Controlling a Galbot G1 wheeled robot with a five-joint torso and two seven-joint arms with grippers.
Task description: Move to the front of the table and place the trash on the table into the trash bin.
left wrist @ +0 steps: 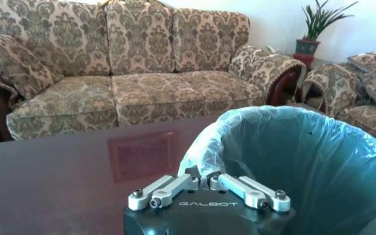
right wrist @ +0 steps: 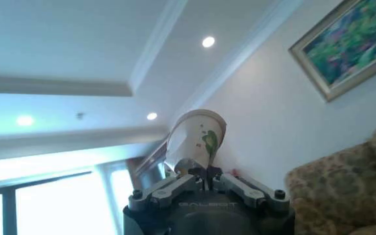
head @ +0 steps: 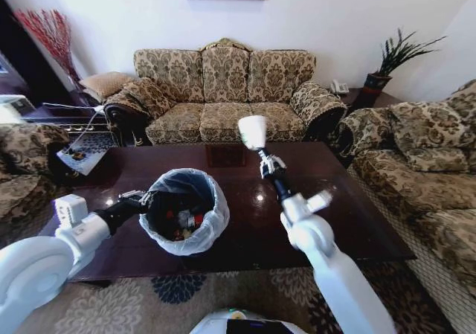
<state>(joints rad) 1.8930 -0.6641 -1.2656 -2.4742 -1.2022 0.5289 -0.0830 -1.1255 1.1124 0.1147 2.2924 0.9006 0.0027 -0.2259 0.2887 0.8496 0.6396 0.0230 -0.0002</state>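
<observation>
So the left claw [head: 146, 199] is clenched on the rim of the trash bin [head: 216, 204], pinching the whitish bag liner where it folds over the edge. You can see it close up from the left wrist, fingers closed right onto the plastic [left wrist: 204, 177]. The bin sits on the table [head: 349, 222], on the near-left part of the top, and it opens out just past that claw toward the robot's right. Inside there's some trash [head: 186, 221], red and white bits at the bottom, can't really make out which piece is which.

The right claw [head: 262, 155] is lifted up above the middle of the table, well apart from the bin, and it's gripping a paper cup [head: 252, 132]. The cup is white with a small green mark on it, and it sticks up beyond the fingertips with its wide end away from the claw. From the right wrist the cup [right wrist: 198, 139] is against the ceiling and wall, so that claw is pointing upward.

Behind the table there's a patterned sofa [head: 223, 88].
</observation>
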